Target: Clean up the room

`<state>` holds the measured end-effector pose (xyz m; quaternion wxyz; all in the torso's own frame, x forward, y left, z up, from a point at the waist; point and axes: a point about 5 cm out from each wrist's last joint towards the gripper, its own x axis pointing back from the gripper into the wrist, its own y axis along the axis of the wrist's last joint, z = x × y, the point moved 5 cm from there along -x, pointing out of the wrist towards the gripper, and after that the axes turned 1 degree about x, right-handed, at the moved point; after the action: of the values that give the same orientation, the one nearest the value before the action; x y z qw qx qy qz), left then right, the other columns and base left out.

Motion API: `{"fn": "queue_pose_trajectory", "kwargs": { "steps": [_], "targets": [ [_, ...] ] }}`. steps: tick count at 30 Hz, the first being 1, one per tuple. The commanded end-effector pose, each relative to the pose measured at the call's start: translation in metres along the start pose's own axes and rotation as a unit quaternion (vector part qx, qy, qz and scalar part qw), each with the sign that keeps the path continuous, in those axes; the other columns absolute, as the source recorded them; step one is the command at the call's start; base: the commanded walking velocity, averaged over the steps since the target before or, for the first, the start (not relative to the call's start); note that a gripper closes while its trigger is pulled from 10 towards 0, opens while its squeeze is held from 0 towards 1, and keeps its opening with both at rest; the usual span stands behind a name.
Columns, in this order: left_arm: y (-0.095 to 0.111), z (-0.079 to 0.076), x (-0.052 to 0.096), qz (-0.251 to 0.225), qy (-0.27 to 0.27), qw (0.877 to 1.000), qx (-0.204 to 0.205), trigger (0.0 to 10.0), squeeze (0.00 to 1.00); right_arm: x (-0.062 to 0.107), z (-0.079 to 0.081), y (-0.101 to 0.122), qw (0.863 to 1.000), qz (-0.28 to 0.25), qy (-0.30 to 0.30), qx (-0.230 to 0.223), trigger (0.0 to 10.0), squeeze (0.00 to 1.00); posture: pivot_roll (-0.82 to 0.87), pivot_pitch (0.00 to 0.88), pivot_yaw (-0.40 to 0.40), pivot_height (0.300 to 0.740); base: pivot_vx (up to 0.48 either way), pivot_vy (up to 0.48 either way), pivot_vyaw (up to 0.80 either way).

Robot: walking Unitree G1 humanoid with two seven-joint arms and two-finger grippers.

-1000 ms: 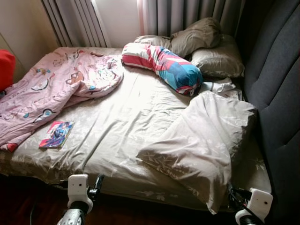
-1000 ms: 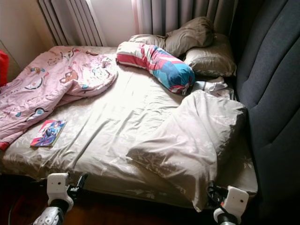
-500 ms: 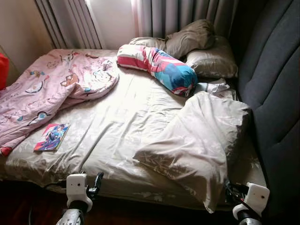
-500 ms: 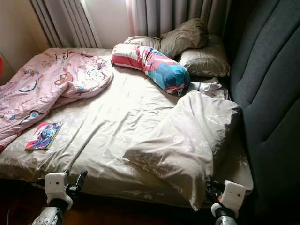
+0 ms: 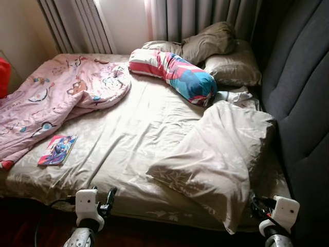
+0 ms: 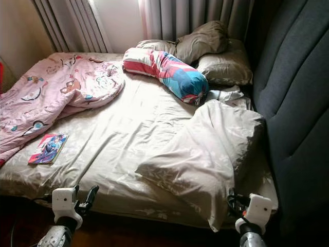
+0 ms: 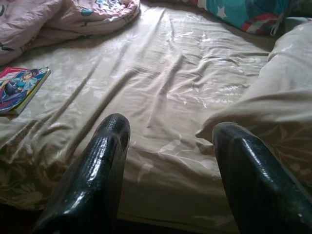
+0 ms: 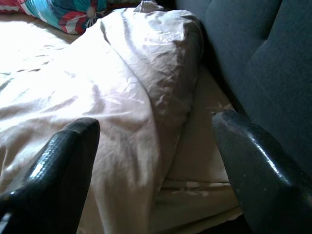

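Plainly, the nearest thing to tidy is the beige duvet (image 5: 221,154), bunched in a heap on the robot's right half of the bed (image 5: 128,134), its long axis running from the dark headboard (image 5: 303,103) side down toward the bed's near edge, where one corner droops over the mattress. That drooping corner lies just ahead of the right gripper (image 8: 156,170), slightly toward the robot's left of it, and the right wrist view looks straight along the duvet's flank with the fingers spread wide and nothing between them. So I judge the right arm the nearer one for a first grab at the duvet. The left gripper (image 7: 168,165) hovers low at the bed's near edge, also wide open and empty, facing bare sheet; the duvet's near corner sits ahead and toward the robot's right of it. Farther out, a small book (image 5: 57,149) lies near the left edge beside the pink blanket (image 5: 56,98), well apart from either gripper, and a striped bolster (image 5: 175,72) and pillows (image 5: 226,56) lie at the far end.
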<state>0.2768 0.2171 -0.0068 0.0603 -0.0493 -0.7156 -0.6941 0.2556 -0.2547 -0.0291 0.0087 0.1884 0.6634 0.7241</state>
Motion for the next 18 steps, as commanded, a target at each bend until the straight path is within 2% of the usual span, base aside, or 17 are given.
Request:
{"fn": "queue_pose_trajectory", "kwargs": {
  "steps": [1,4,8,16,18],
  "targets": [
    [0.005,0.003,-0.004,-0.004,-0.001,1.0,-0.005,10.0,0.0,-0.001,0.001,-0.004,1.0,0.011,-0.002,-0.007,10.0,0.0,-0.1,0.0,0.025,0.74,0.255,0.0,0.0],
    [0.009,0.005,-0.006,-0.004,0.0,1.0,-0.007,10.0,0.0,-0.003,0.003,-0.005,1.0,0.022,-0.001,-0.012,10.0,0.0,-0.1,0.0,0.023,0.74,0.267,0.0,0.0],
    [0.011,0.007,-0.008,-0.007,0.002,1.0,-0.007,10.0,0.0,-0.003,0.005,-0.005,1.0,0.021,0.001,-0.016,10.0,0.0,-0.1,0.0,0.024,0.74,0.278,0.0,-0.76],
    [0.015,0.003,-0.011,-0.011,-0.003,1.0,-0.009,10.0,0.0,-0.004,0.006,-0.007,1.0,0.025,0.003,-0.012,10.0,0.0,-0.1,0.0,0.025,0.74,0.276,0.0,0.0],
    [0.016,0.002,-0.012,-0.01,-0.006,1.0,-0.011,10.0,0.0,-0.005,0.007,-0.009,0.999,0.032,0.005,-0.012,10.0,0.0,-0.1,0.0,0.024,0.74,0.0,0.0,0.0]
  ]
}}
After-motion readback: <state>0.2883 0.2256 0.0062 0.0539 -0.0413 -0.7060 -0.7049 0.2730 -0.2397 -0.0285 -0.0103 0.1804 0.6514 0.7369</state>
